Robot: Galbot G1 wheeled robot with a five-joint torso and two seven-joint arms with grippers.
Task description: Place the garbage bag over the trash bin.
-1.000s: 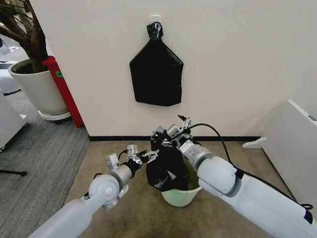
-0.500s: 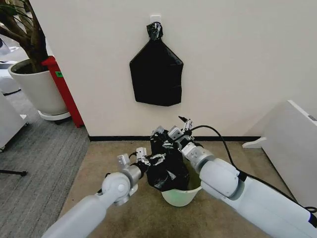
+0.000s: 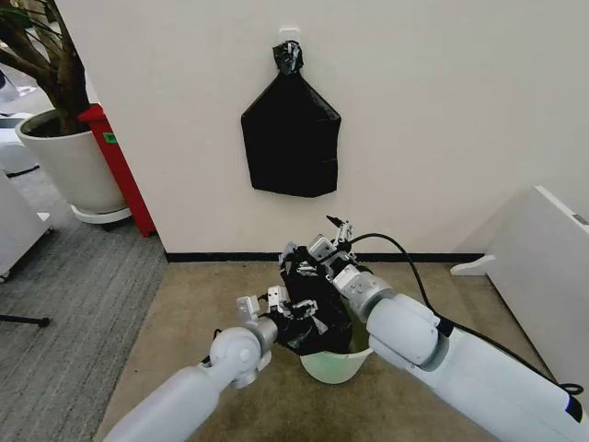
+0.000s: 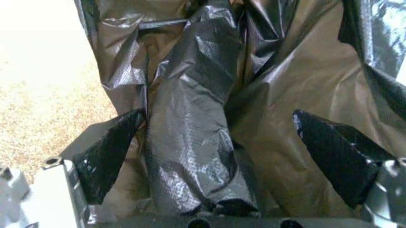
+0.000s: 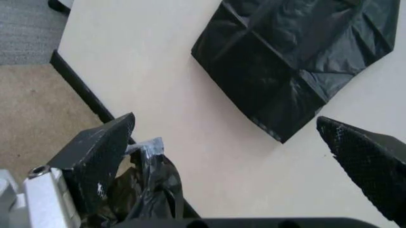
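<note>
The black garbage bag stands bunched up out of the cream-white trash bin on the floor. My left gripper presses into the bag's left side. In the left wrist view it is open, with a crinkled fold of the bag lying between its spread fingers. At the bag's top is my right gripper. The right wrist view shows it open and facing the wall, with a bunched bit of the bag against one finger.
A flat black bundle with a knotted top hangs on the wall above the bin. A large white plant pot and a red stand sit at the left. A white panel stands to the right.
My left arm has swung right, bringing its gripper from beside the bag onto its left side. The right gripper has stayed at the bag's top.
</note>
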